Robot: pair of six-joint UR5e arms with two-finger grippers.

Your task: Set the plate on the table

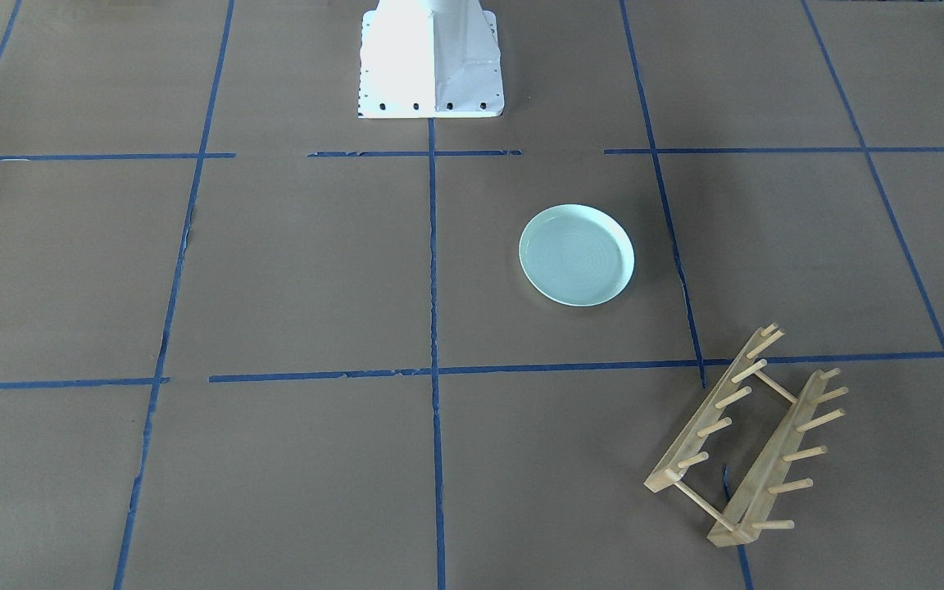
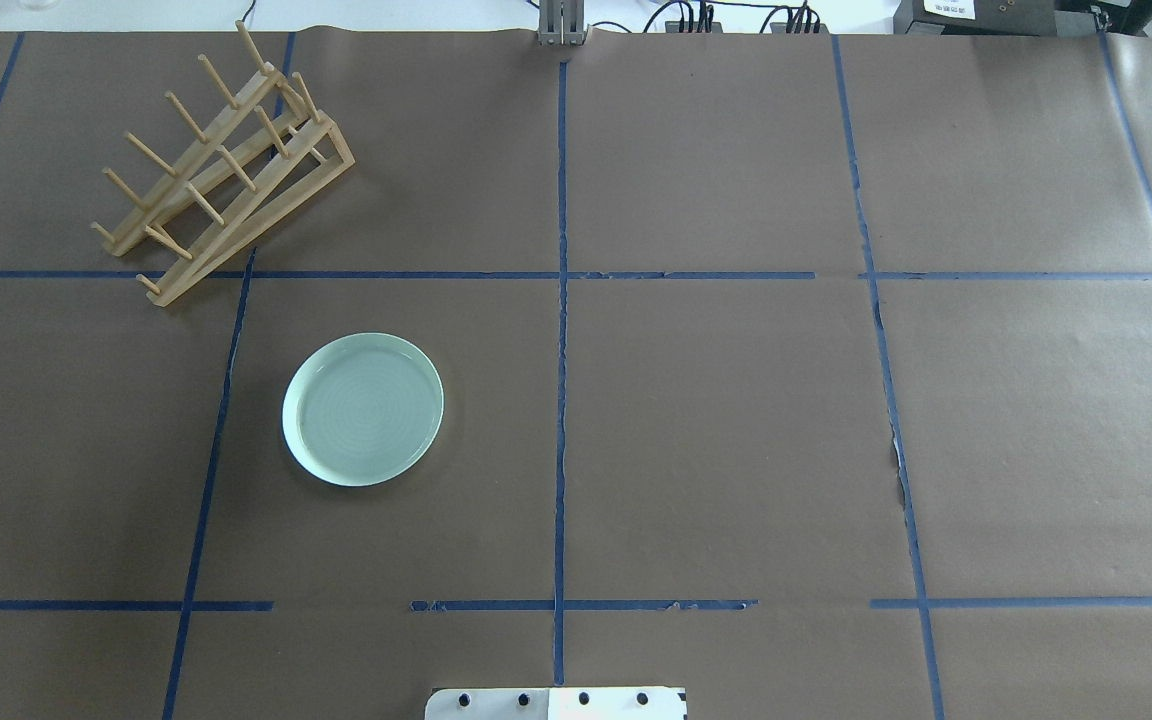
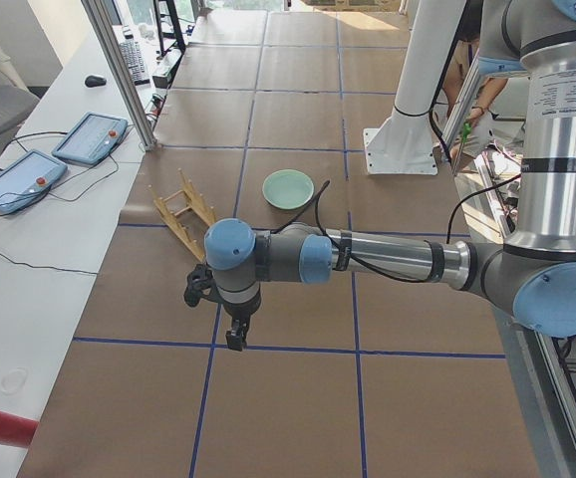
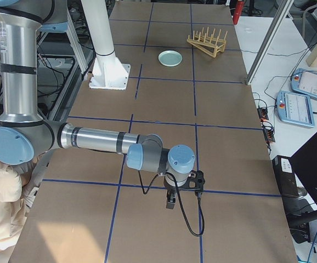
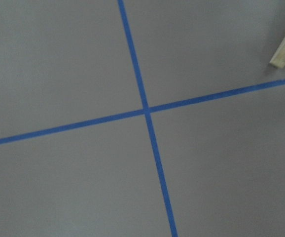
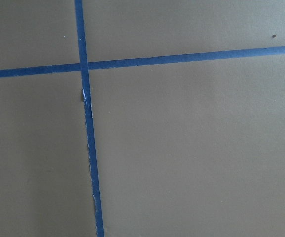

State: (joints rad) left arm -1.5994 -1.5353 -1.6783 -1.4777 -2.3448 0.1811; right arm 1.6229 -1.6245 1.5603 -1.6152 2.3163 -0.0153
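front-facing view: the plate [image 1: 576, 256] is laid flat on the desk [image 1: 275, 270], inside one taped square, apart from the wooden rack [image 1: 738, 438].
overhead view: the plate is shown rim up on the robot's left half.
left side view: the left fingers [image 3: 235, 339] are pointed down over the desk, well apart from the plate; their opening cannot be told.
right side view: the right fingers [image 4: 170, 201] are held near a tape line, far from the plate; their opening cannot be told.
wrist views: brown paper and blue tape are shown.
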